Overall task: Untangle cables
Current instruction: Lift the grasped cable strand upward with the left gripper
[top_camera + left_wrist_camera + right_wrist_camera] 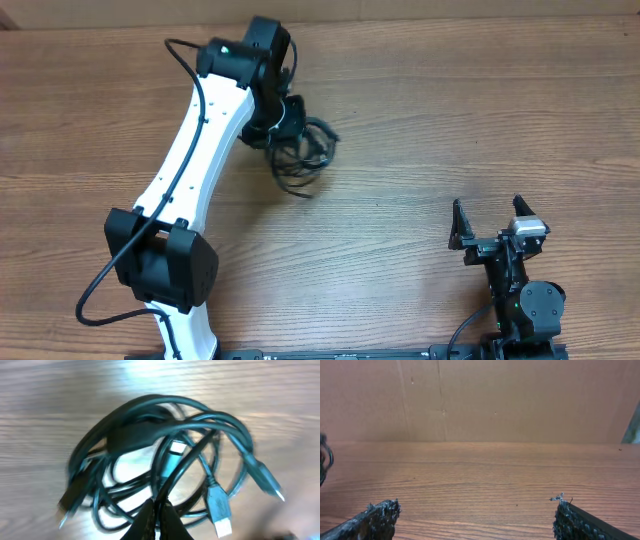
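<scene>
Several black cables (303, 152) hang in one tangled bundle above the table, toward the far side and left of centre in the overhead view. We note the left gripper (157, 519) holding the bundle up, fingers pinched together on one strand. Plug ends (220, 510) stick out loose. The right gripper (489, 208) sits well apart from the cables, jaws spread wide.
</scene>
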### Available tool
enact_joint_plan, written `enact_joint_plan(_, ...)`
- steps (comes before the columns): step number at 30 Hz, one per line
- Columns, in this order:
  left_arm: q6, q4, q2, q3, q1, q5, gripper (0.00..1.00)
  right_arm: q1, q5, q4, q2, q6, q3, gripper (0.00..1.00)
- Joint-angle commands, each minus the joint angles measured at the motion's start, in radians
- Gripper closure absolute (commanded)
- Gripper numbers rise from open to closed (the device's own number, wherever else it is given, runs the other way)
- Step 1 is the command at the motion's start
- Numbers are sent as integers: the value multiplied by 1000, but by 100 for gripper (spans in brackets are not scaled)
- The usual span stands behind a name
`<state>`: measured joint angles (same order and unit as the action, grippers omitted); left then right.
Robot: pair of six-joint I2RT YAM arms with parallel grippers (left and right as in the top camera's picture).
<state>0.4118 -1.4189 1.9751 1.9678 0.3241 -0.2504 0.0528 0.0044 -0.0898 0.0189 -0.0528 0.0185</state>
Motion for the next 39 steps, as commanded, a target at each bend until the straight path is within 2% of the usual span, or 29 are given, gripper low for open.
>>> enact_joint_plan(1,52,-75,-8,50,10,6,96,-2,0,5,-1,-1,-10,0)
enact_joint_plan(3,56,-116,-8,61,11,-12,96,-2,0,5,-1,-1,-10,0)
enact_joint_plan(6,-76,-118,-8,72,-3,-266,96,-2,0,5,-1,-1,-10,0)
enact_joint_plan(8,-95,-114,-8,72,-22,-345,96,-2,0,5,-1,-1,-10,0)
enact_joint_plan(9,-74,-115,-8,72,-29,-314,96,-2,0,5,-1,-1,-10,0)
enact_joint_plan(12,101,-172,-8,72,-30,-13,96,-2,0,5,-1,-1,-10,0)
enact_joint_plan(13,115,-199,-8,72,-26,9,96,-2,0,5,-1,-1,-10,0)
enact_joint_plan(15,36,-216,-8,72,-22,-106,96,-2,0,5,-1,-1,-10,0)
enact_joint_plan(18,-146,-204,-8,73,-31,-449,96,-2,0,5,-1,-1,-10,0)
enact_joint_plan(20,-173,-187,-8,72,-40,-521,96,-2,0,5,-1,-1,-10,0)
enact_joint_plan(22,-127,-157,-8,72,-40,-391,96,-2,0,5,-1,-1,-10,0)
enact_joint_plan(24,90,-167,-7,69,-19,1,96,-2,0,5,-1,-1,-10,0)
enact_joint_plan(25,179,-191,-6,69,-6,142,96,-2,0,5,-1,-1,-10,0)
enact_joint_plan(26,212,-211,-6,69,8,215,96,-2,0,5,-1,-1,-10,0)
enact_joint_plan(28,145,-214,-6,73,23,157,96,-2,0,5,-1,-1,-10,0)
enact_joint_plan(32,-122,-182,-6,89,17,-310,96,-2,0,5,-1,-1,-10,0)
enact_joint_plan(34,-145,-159,-6,89,4,-412,96,-2,0,5,-1,-1,-10,0)
enact_joint_plan(36,-113,-128,-6,88,-1,-335,96,-2,0,5,-1,-1,-10,0)
enact_joint_plan(39,95,-153,-6,87,11,-46,96,-2,0,5,-1,-1,-10,0)
